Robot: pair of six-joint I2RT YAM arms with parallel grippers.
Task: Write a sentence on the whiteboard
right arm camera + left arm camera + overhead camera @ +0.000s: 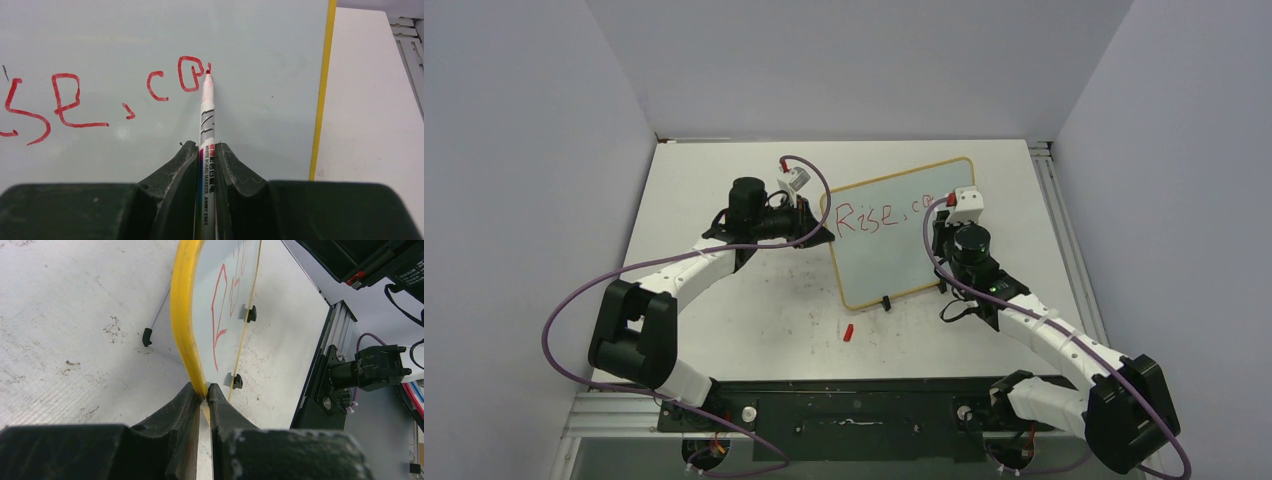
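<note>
The whiteboard (894, 262) stands propped up on the table, with a pale surface and a yellowish frame. Red lettering of the sentence (874, 217) reads "Rise, co" along its upper part. My left gripper (827, 232) is shut on the board's left frame edge (192, 355), pinched at the fingertips (206, 392). My right gripper (207, 150) is shut on a whiteboard marker (207, 115). The marker's red tip touches the whiteboard (260, 60) just right of the "o", where a short fresh stroke shows. In the right wrist view the sentence (65, 100) shows as "se, co".
A small red cap (848, 332) lies on the table below the board. A black clip foot (886, 302) sits at the board's near edge. An aluminium rail (1049, 200) borders the table on the right. Grey walls close in the back and sides.
</note>
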